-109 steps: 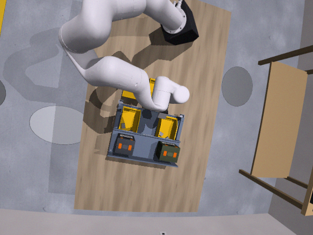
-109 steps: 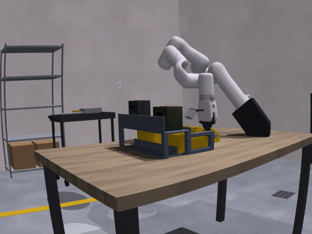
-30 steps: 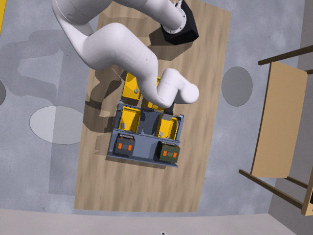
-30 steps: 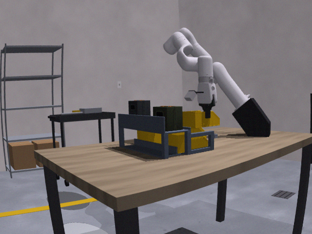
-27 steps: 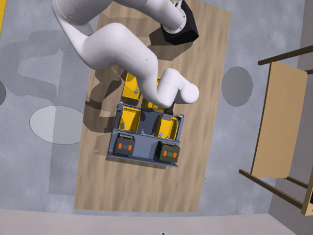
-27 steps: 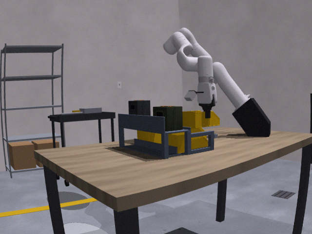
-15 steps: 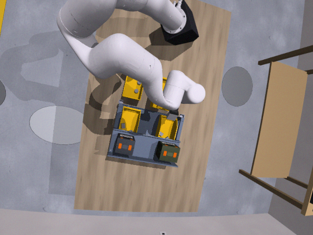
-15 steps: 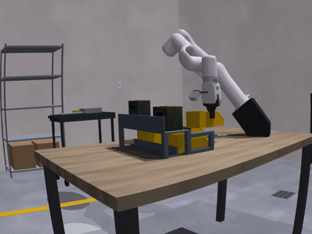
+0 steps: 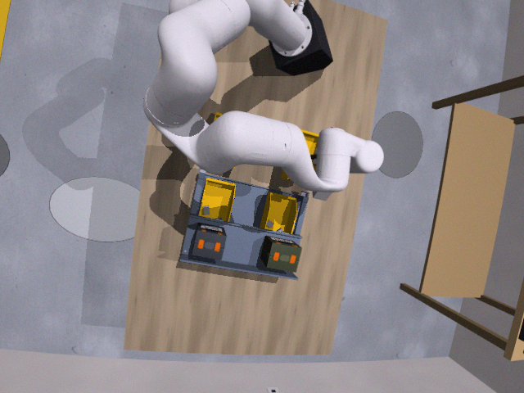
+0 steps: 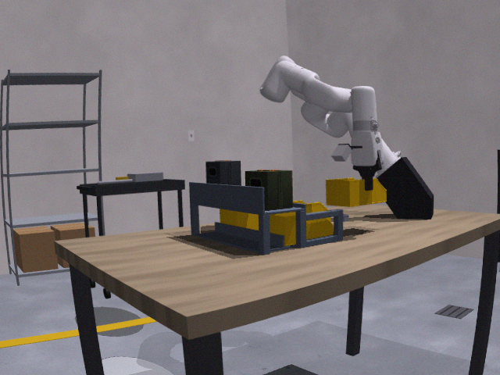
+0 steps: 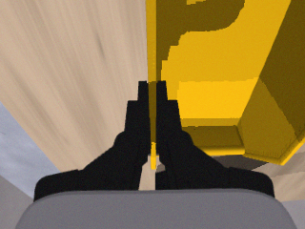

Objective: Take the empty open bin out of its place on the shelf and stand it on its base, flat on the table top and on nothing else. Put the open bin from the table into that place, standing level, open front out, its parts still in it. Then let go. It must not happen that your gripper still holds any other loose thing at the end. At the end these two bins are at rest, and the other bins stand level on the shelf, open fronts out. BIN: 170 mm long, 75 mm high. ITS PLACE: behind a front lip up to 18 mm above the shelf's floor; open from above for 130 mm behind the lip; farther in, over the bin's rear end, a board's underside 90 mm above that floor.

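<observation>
1. Top: The place between the left shelf bin (image 9: 219,194) (image 10: 232,218) and the right shelf bin (image 9: 281,205) (image 10: 284,230) was vacant. The arm mostly covered the bin with parts (image 9: 218,115), farther left.
2. Exterior: The gripper (image 10: 368,188) (image 11: 152,96) carried the empty bin (image 9: 309,142) (image 10: 342,192) (image 11: 214,100) above the table top (image 9: 254,313) (image 10: 242,282) (image 11: 71,72), right of the shelf (image 9: 245,225) (image 10: 226,198).
3. Wrist: The fingers were narrow, pinching its side wall. I judged that setting it aside was in hand; next it needed a free spot, level lowering, then release.

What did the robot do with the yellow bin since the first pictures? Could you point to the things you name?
The gripper (image 10: 368,186) (image 11: 152,96) lifted the yellow bin (image 9: 311,146) (image 10: 342,192) (image 11: 214,102) up off the table, then carried it toward the right side of the top view. Its jaws are shut on one side wall. The green box (image 9: 281,256) (image 10: 269,189) and the dark gray box (image 9: 209,244) (image 10: 223,172) stayed put.
</observation>
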You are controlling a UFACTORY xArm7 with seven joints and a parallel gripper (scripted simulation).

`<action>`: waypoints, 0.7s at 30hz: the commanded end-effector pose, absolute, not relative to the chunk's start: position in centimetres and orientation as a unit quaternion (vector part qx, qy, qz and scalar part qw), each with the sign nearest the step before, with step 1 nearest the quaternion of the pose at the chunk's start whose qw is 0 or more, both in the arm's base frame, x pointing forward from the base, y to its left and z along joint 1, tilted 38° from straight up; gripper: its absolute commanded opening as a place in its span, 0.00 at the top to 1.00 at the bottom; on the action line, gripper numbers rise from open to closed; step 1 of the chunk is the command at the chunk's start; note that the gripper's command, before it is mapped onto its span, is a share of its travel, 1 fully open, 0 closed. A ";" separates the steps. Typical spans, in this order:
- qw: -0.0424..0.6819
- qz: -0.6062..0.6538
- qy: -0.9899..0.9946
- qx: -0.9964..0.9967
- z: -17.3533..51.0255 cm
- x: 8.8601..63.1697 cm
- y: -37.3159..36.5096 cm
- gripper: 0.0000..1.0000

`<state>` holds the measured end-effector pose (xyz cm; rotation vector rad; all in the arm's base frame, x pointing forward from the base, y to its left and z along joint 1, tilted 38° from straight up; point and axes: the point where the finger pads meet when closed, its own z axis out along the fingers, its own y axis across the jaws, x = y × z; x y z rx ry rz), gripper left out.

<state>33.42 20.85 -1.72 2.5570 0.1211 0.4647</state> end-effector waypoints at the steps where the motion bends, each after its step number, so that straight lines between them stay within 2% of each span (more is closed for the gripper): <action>1: 0.271 0.175 0.042 0.946 -2.1 33.7 21.6 1.00; 21: 0.271 0.175 0.042 0.946 -2.4 33.8 21.4 1.00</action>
